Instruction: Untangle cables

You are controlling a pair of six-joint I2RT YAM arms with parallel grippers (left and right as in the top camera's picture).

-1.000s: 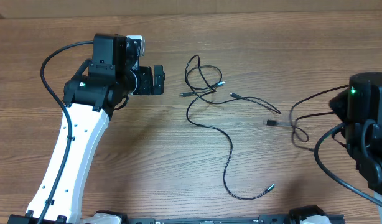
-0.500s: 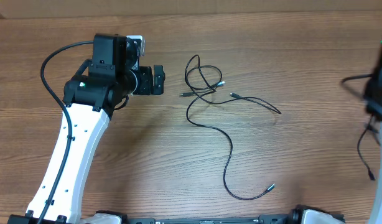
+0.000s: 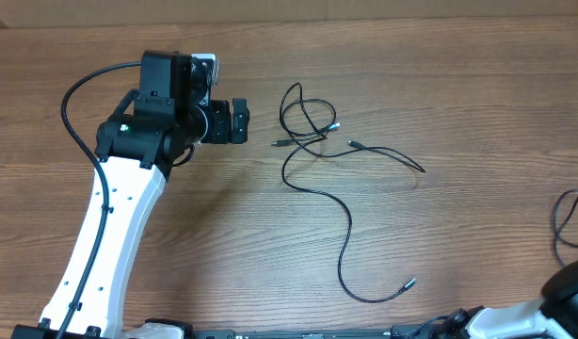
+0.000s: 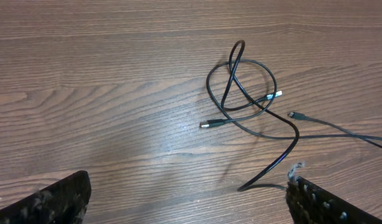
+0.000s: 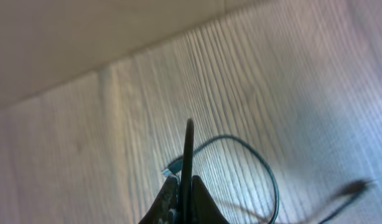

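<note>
**Right arm, nearest the viewer.** At the right edge of the table point(image 3: 477, 85), the right gripper point(image 5: 183, 188) is pinched shut on a lone cable point(image 5: 188, 146), whose slack loops off to one side. Holding it well apart from the rest presumably keeps it from re-tangling.

**Mid-table.** The remaining cables point(image 3: 313, 141) lie farther in. One long cord trails toward the near edge and ends in a free plug point(image 3: 409, 281). Its far end joins a knotted loop.

**Left arm.** Just left of that loop, not touching it, the left gripper point(image 3: 239, 121) hovers with its fingers spread wide, apparently poised to take the next strand.

**Containers.** None is in view.
</note>
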